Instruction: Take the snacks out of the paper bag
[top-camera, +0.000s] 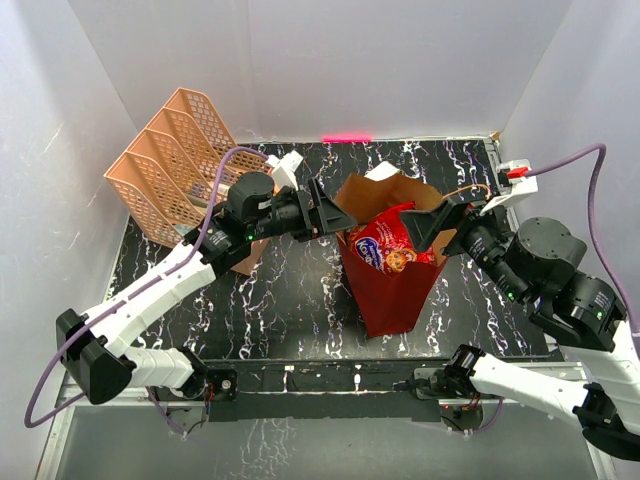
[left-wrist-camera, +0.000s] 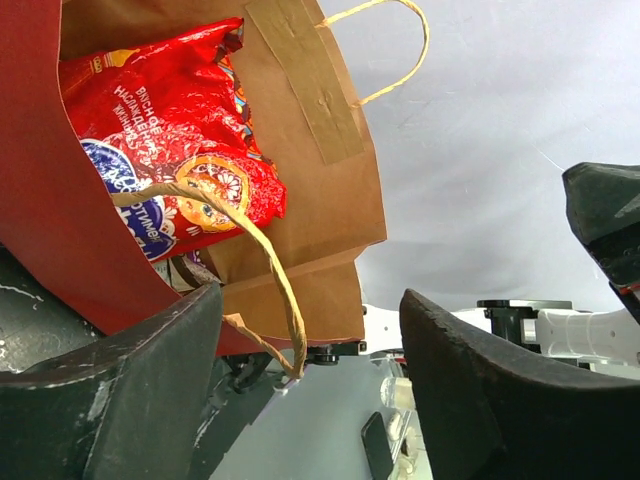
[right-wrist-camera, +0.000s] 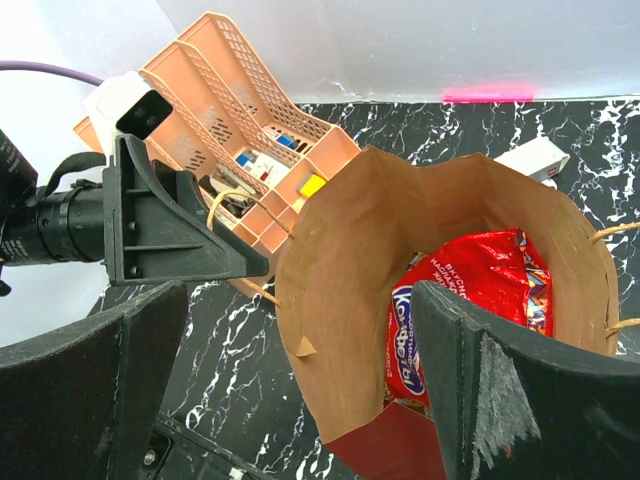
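The dark red paper bag (top-camera: 390, 295) stands open in the middle of the table, brown inside. The shiny red cookie packet (top-camera: 392, 243) sticks out of its mouth; smaller wrappers are mostly hidden beneath it. My left gripper (top-camera: 335, 218) is open at the bag's left rim. In the left wrist view the gripper (left-wrist-camera: 305, 385) has a cord handle (left-wrist-camera: 280, 290) hanging between its jaws, untouched, with the packet (left-wrist-camera: 165, 120) beyond. My right gripper (top-camera: 435, 225) is open at the bag's right rim. In the right wrist view the gripper (right-wrist-camera: 300, 390) is above the bag's mouth.
The peach lattice file tray (top-camera: 175, 165) stands at the back left, with small items in its slots (right-wrist-camera: 265, 165). A small white box (top-camera: 380, 172) lies behind the bag and also shows in the right wrist view (right-wrist-camera: 535, 157). White walls enclose the table.
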